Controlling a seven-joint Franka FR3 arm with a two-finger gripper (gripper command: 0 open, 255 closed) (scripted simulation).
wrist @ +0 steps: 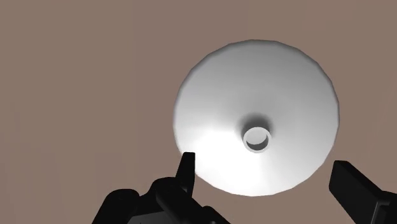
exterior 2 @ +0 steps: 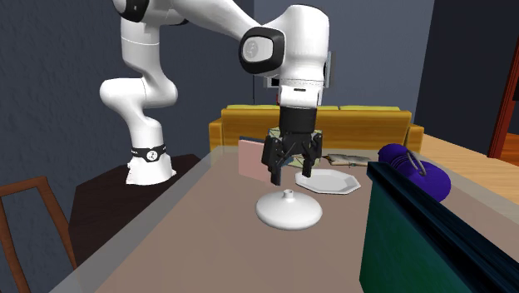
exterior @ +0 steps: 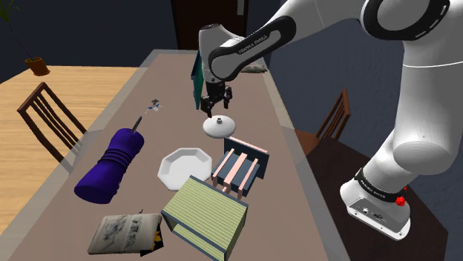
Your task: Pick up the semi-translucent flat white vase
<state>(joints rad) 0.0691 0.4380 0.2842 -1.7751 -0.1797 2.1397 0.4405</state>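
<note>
Take the flat white vase (exterior: 219, 127) on the brown table (exterior: 148, 96) as your anchor. In the shoulder view, well to its left and nearer the camera, you see a ribbed purple object (exterior: 111, 169), possibly a bag, lying on its side. An octagonal white plate (exterior: 185, 167) sits near the vase's left, also nearer the camera. Directly above the vase hangs the gripper (exterior: 215, 104), fingers (wrist: 186, 170) spread apart and touching nothing. In the wrist view the vase's short neck (wrist: 257, 138) shows ahead of their gap. Just right of the vase, nearer the camera, stands a pink-and-dark slatted rack (exterior: 240, 169).
</note>
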